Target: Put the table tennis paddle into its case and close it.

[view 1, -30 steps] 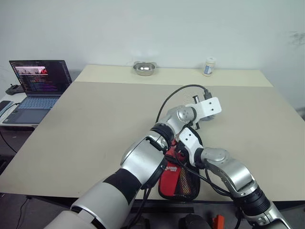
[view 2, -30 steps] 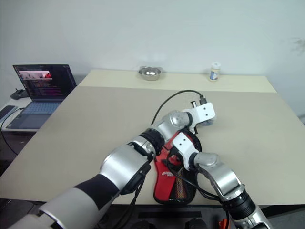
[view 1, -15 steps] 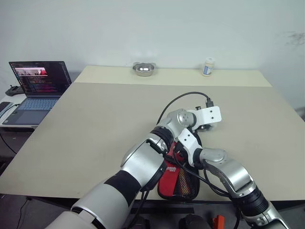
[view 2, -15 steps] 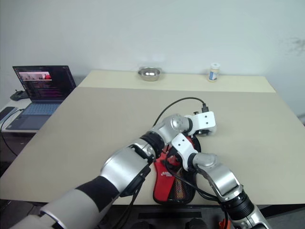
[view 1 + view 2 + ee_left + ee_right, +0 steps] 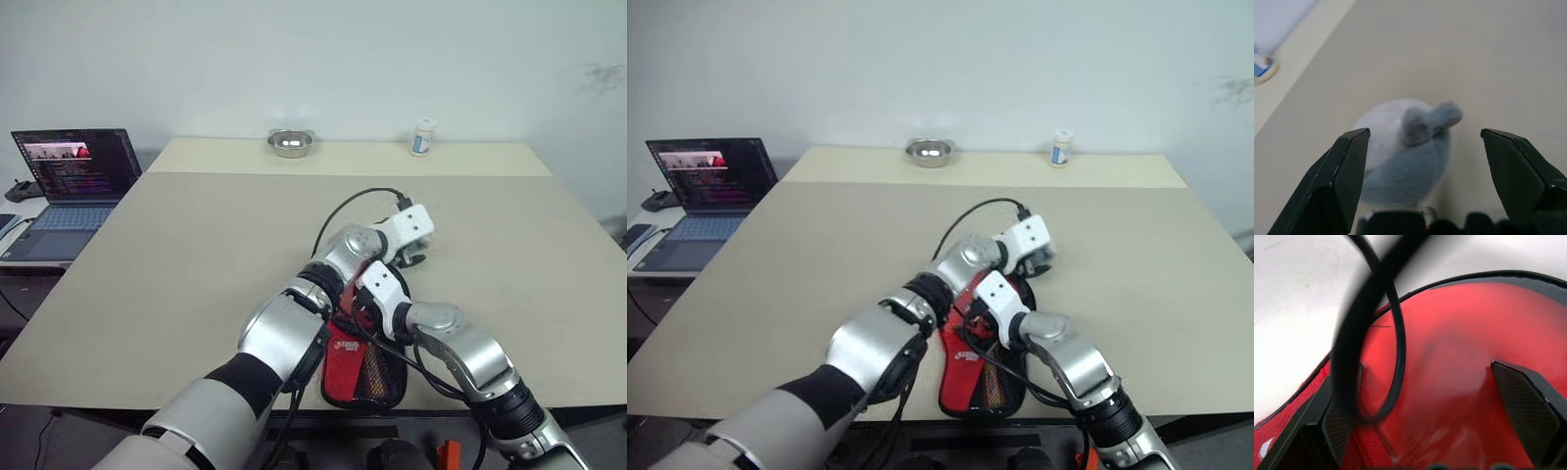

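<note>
The case (image 5: 358, 357) lies red-and-mesh side up near the table's front edge, its red fabric and black zipper rim (image 5: 1459, 279) close up in the right wrist view. My right gripper (image 5: 1426, 366) is open, fingers spread over that red fabric. My left arm crosses over it to the case's far end, where my left gripper (image 5: 1423, 132) is open. A blurred pale grey rounded thing (image 5: 1400, 156) sits on the table between and beyond its fingers. The paddle is hidden.
A black cable (image 5: 343, 211) loops from my left wrist over the table (image 5: 196, 255) and another crosses the right wrist view. A metal bowl (image 5: 291, 143) and a small white bottle (image 5: 422, 137) stand at the far edge. A laptop (image 5: 69, 176) sits on a side table at left.
My left hand has swung a little to the left over the case's far end. The right arm has stayed put. The head view shifted slightly.
</note>
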Action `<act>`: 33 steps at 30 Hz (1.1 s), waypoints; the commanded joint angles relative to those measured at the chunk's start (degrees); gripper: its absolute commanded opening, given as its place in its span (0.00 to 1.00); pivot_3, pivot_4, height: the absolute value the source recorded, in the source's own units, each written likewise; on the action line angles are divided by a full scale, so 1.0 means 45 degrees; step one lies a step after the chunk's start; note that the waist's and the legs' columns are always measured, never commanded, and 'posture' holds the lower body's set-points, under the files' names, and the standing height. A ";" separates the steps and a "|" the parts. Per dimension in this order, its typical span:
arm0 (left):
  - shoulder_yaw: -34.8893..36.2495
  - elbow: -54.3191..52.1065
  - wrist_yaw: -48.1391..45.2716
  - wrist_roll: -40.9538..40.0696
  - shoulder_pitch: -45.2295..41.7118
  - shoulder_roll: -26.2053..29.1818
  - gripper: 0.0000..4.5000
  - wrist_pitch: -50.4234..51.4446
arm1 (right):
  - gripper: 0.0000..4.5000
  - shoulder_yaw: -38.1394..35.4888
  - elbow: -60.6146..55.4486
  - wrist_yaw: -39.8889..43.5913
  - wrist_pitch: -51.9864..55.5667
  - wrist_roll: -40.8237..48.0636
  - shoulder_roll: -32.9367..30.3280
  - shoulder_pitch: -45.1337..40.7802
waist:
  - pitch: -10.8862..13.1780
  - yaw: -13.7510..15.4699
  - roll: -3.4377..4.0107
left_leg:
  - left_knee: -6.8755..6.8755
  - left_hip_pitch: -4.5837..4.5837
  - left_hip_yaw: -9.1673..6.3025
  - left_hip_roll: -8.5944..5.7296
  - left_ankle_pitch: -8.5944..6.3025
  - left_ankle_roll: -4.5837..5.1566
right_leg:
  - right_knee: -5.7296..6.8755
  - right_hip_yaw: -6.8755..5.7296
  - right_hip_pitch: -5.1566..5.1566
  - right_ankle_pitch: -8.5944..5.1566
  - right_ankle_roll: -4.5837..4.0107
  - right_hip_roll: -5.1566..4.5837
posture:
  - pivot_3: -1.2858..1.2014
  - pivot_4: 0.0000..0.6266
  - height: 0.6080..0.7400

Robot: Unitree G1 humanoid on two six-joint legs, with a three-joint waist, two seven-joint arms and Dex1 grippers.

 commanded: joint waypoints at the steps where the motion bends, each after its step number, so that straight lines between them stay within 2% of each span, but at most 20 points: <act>1: 0.0744 -0.0829 -0.0790 -0.0864 -0.0265 0.1051 0.87 -0.0394 | 1.00 -0.0895 -0.0524 -0.0585 0.1462 0.0206 0.0025 0.0302 | 0.0005 0.0013 -0.0001 | 0.0000 -0.0003 -0.0003 0.0000 0.0000 -0.0001 | 0.0001 -0.0002 -0.0001 0.0000 0.0000 0.0000 | 0.52 0.24 1.00; 5: 0.1445 -0.1310 -0.1800 -0.1648 -0.0017 0.2566 0.87 -0.0293 | 1.00 -0.2272 -0.3272 -0.0746 0.3515 0.1088 0.0055 0.0055 | 0.0053 0.0048 -0.0017 | 0.0001 -0.0049 -0.0002 -0.0016 0.0000 -0.0003 | -0.0011 -0.0004 -0.0018 0.0002 -0.0003 -0.0001 | 0.52 0.24 1.00; 9: 0.1775 -0.1812 -0.2952 -0.2284 0.0561 0.3434 0.87 -0.0088 | 1.00 -0.3287 -0.5034 -0.0749 0.4805 0.1765 -0.0197 -0.0262 | 0.0086 0.0065 -0.0033 | -0.0001 -0.0091 -0.0017 -0.0022 -0.0002 -0.0003 | -0.0027 -0.0011 -0.0042 0.0036 -0.0062 -0.0007 | 0.52 0.24 1.00; 14: 0.1366 -0.4464 -0.6963 -0.3314 0.2882 0.4172 0.87 0.0816 | 1.00 -0.5311 -0.6685 0.0004 0.5498 0.2849 -0.1593 -0.0549 | 0.0096 0.0057 -0.0031 | -0.0012 -0.0103 -0.0024 -0.0024 -0.0003 -0.0003 | -0.0065 -0.0030 -0.0035 0.0036 -0.0062 -0.0007 | 0.52 0.24 1.00; 16: 0.0978 -0.6264 -0.7938 -0.3656 0.3962 0.4187 0.87 0.1639 | 1.00 -0.5811 -0.6942 0.0623 0.5013 0.3050 -0.2919 -0.0389 | 0.0105 0.0096 -0.0026 | -0.0014 -0.0108 -0.0038 -0.0022 -0.0003 -0.0003 | -0.0092 -0.0040 -0.0022 0.0038 -0.0065 -0.0006 | 0.52 0.24 1.00; 18: 0.0528 -0.7752 -0.8462 -0.3814 0.4978 0.4089 0.87 0.2406 | 1.00 -0.6584 -0.6434 0.1079 0.4554 0.3067 -0.4098 -0.0173 | 0.0111 0.0147 -0.0031 | -0.0011 -0.0131 -0.0055 -0.0024 -0.0003 -0.0002 | -0.0113 -0.0052 -0.0022 0.0039 -0.0066 -0.0007 | 0.52 0.24 1.00; 22: -0.0010 -0.8729 -0.8187 -0.3736 0.5763 0.3839 0.87 0.2956 | 1.00 -0.7142 -0.4907 0.1064 0.3773 0.2960 -0.4925 -0.0247 | 0.0112 0.0311 -0.0035 | -0.0004 -0.0150 -0.0069 -0.0030 -0.0004 0.0001 | -0.0134 -0.0058 -0.0020 0.0040 -0.0065 -0.0008 | 0.52 0.24 1.00; 25: -0.0232 -0.8184 -0.7789 -0.3677 0.5669 0.3395 0.87 0.2872 | 1.00 -0.6884 -0.3041 0.0779 0.2810 0.2637 -0.4894 -0.1087 | 0.0115 0.0309 -0.0027 | -0.0002 -0.0140 -0.0067 -0.0025 -0.0002 0.0005 | -0.0122 -0.0047 -0.0019 0.0042 -0.0066 0.0004 | 0.52 0.24 1.00; 33: -0.0607 -0.6129 -0.6685 -0.3301 0.5475 0.2626 0.87 0.1961 | 1.00 -0.5358 0.2015 0.0447 -0.0246 0.1709 -0.3524 -0.3450 | 0.0113 0.0322 -0.0022 | -0.0004 -0.0117 -0.0060 -0.0011 0.0005 0.0015 | -0.0119 -0.0027 -0.0012 0.0057 -0.0073 0.0039 | 0.52 0.24 1.00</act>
